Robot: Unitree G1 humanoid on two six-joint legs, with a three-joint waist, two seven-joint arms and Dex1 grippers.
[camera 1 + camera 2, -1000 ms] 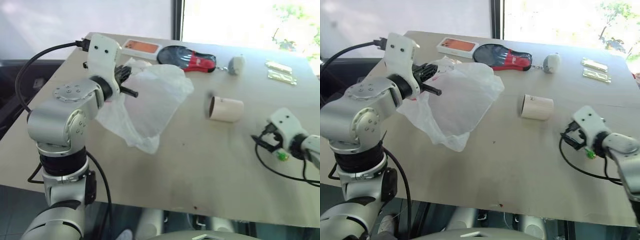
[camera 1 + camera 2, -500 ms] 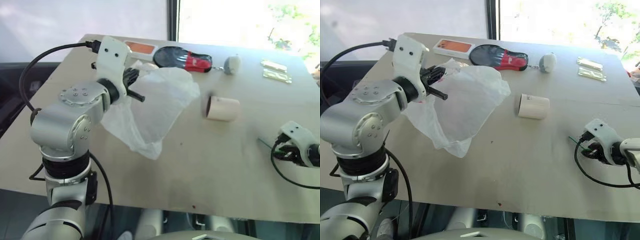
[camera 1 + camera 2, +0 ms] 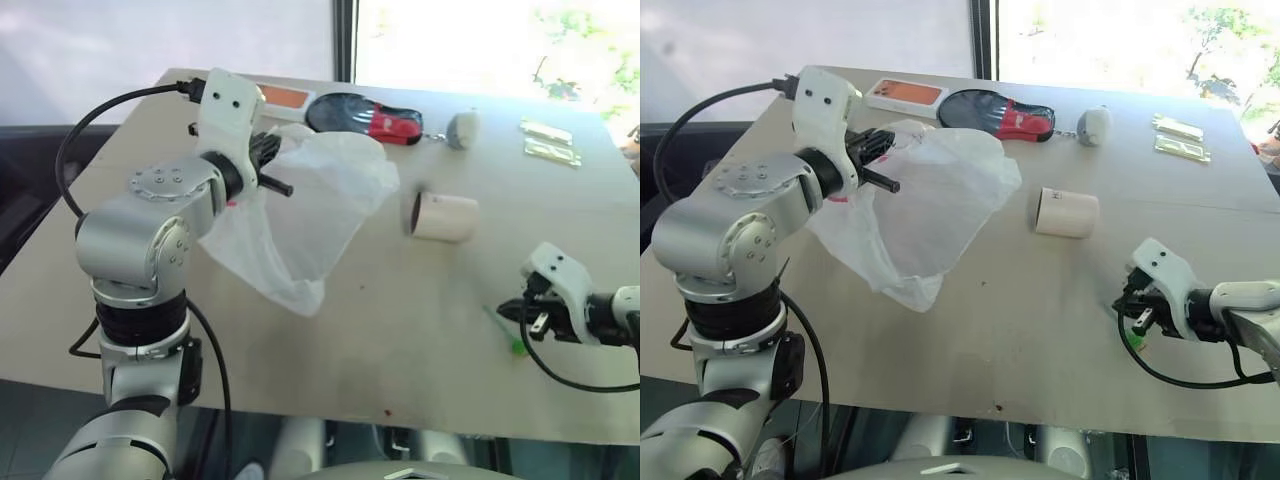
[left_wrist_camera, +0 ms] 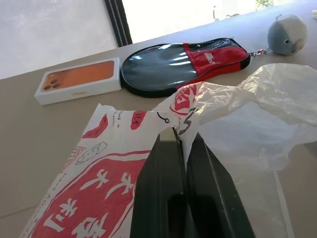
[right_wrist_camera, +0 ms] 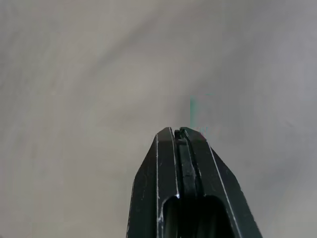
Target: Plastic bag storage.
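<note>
We see a beige surface [image 3: 400,330] running from the lower edge of the frame up to a bright window at the upper right and a pale wall at the upper left, with a dark post between them. At the left of the frame the left gripper [image 4: 181,136] is clenched on the bag [image 3: 300,215], pinching its crumpled top; the bag hangs from that pinch above the surface, its lower tip reaching toward the middle of the frame. From the left wrist we see red printed characters on the bag just beside the gripper's fingers [image 4: 158,173].

Along the far edge of the surface, at the top of the frame, lie an orange box [image 3: 904,95], a black and red pouch [image 3: 1000,112] and a small grey ball [image 3: 1092,125], with two pale strips [image 3: 1181,137] further right. A cup [image 3: 441,215] lies on its side right of centre, well apart from the bag.

At the lower right the right gripper [image 5: 179,133] is clenched with nothing between its fingers, pointing down at bare surface. A thin green item [image 3: 505,333] lies just beside it.
</note>
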